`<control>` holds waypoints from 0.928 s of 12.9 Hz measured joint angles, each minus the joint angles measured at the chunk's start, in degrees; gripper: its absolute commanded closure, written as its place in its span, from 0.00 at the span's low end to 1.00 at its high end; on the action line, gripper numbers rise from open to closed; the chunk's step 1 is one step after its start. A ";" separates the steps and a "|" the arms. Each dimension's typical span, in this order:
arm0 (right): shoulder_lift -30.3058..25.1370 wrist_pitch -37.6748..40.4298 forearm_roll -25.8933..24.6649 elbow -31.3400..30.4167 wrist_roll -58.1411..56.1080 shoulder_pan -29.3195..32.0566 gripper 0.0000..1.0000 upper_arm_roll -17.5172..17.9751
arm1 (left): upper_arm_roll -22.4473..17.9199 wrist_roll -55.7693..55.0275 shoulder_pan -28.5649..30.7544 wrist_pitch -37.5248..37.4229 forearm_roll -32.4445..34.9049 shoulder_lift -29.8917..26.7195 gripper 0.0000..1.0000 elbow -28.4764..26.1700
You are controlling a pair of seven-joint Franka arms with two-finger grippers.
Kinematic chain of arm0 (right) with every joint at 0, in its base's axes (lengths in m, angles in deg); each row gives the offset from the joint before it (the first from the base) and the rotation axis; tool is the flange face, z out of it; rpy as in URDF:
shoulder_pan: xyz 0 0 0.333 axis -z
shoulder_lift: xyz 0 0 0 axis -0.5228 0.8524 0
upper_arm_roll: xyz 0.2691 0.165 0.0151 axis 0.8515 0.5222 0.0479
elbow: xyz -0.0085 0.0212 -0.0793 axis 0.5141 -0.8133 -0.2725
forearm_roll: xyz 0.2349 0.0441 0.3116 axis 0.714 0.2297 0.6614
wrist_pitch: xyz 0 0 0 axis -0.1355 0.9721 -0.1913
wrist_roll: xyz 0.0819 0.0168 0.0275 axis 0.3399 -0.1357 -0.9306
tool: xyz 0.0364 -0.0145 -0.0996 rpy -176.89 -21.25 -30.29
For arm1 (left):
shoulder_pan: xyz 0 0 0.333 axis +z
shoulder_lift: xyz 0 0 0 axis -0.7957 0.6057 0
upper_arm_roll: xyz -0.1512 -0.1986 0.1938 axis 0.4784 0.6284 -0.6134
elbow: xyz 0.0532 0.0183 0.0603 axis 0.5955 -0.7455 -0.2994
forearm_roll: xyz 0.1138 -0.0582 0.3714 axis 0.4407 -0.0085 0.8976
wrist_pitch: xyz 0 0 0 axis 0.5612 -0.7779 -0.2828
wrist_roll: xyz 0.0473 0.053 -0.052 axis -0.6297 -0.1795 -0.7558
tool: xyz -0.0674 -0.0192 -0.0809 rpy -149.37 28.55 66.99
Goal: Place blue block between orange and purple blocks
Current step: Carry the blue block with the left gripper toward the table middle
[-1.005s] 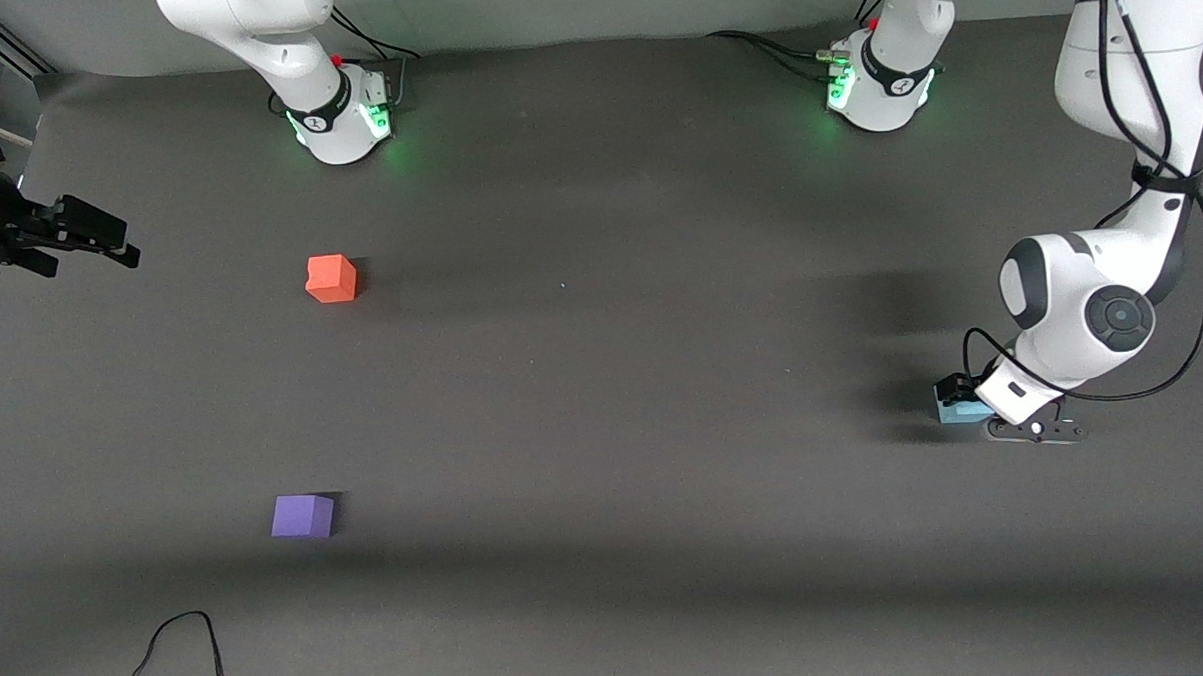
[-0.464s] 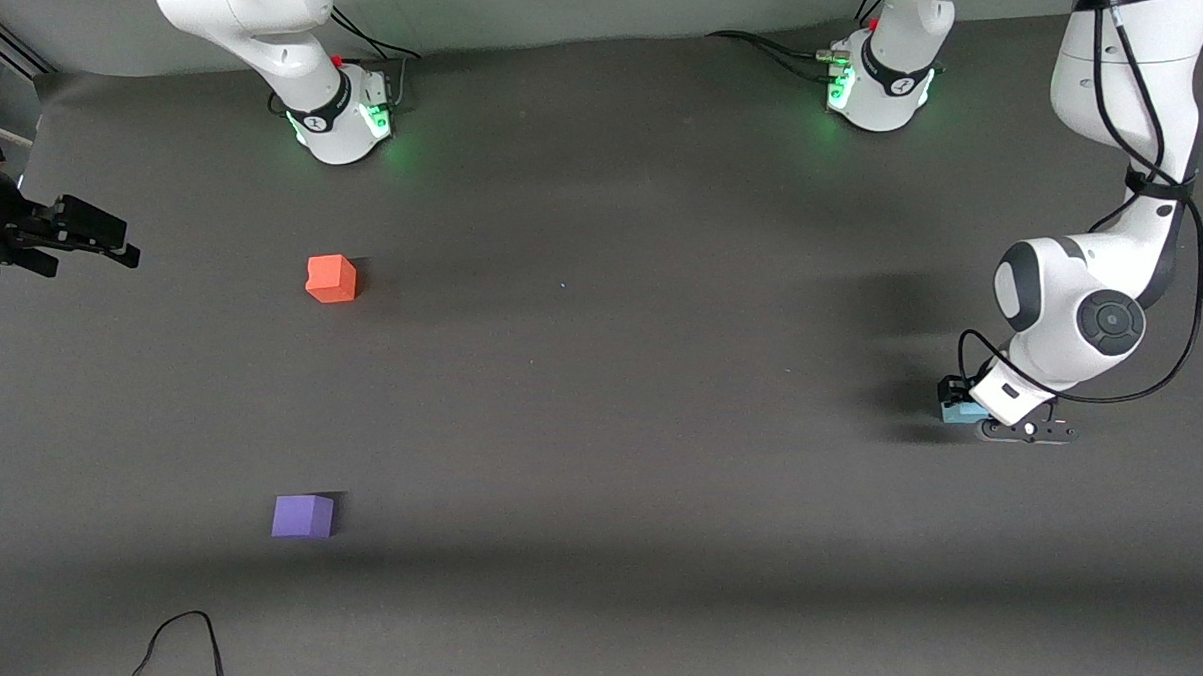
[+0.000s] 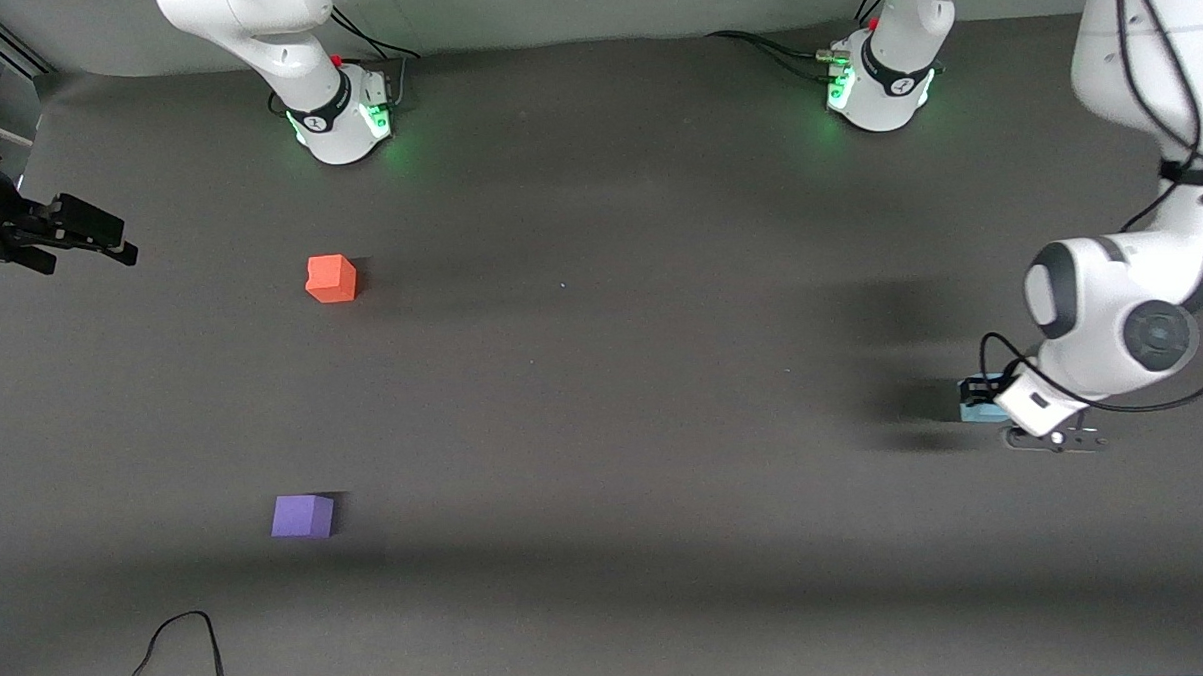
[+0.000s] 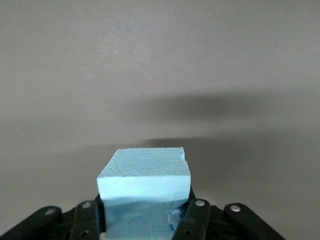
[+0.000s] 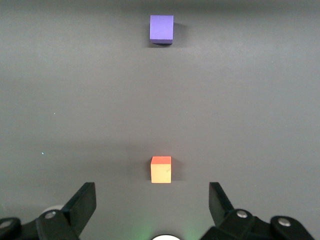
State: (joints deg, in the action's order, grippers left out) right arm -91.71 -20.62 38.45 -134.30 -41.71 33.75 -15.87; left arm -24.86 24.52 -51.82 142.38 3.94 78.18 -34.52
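Note:
The blue block [image 3: 976,414] is held in my left gripper [image 3: 986,399] near the left arm's end of the table. In the left wrist view the black fingers [image 4: 196,216] press on both sides of the blue block [image 4: 145,175], which has a small nick at one edge. It is lifted off the table. The orange block [image 3: 331,278] and the purple block [image 3: 303,516] lie toward the right arm's end, the purple one nearer the front camera. My right gripper [image 5: 152,188] is open and empty, high over the table, with the orange block [image 5: 161,170] and the purple block [image 5: 161,28] below it.
My right gripper [image 3: 67,232] sticks in over the table's edge at the right arm's end. A black cable [image 3: 177,643] loops on the table edge nearest the front camera. The two arm bases [image 3: 339,117] [image 3: 878,83] stand at the table's edge farthest from the front camera.
My left gripper and the blue block have shifted a little toward the left arm's end of the table. The orange and purple blocks have not moved.

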 measured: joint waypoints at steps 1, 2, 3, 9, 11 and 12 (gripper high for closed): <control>-0.01 0.01 0.00 0.00 0.00 0.00 0.00 -0.06 | 0.14 0.00 -0.03 -6.65 0.00 -1.72 0.65 3.44; -0.01 0.02 0.00 0.01 0.00 0.00 0.00 -0.14 | 0.50 -0.06 -0.30 -12.73 0.00 -3.66 0.64 6.58; -0.02 0.02 0.00 0.02 -0.01 0.00 0.00 -0.22 | 0.79 -0.39 -1.19 -18.18 -0.02 -5.55 0.64 9.15; -0.03 0.04 0.00 0.02 -0.03 -0.03 0.00 -0.28 | 3.33 -23.00 -18.23 -30.22 -0.63 -9.34 0.64 18.16; -0.03 0.04 0.00 0.02 -0.04 -0.04 0.00 -0.29 | 6.14 -34.90 -24.58 -29.95 -0.68 -7.64 0.64 20.40; -0.03 0.04 0.00 0.03 -0.04 -0.04 0.00 -0.29 | 7.93 -40.22 -27.21 -29.61 -0.66 -5.85 0.64 22.21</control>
State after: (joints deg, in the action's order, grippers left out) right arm -91.74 -20.58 38.45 -134.28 -41.75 33.71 -16.16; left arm -16.94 -15.70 -79.03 112.77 3.28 72.32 -12.31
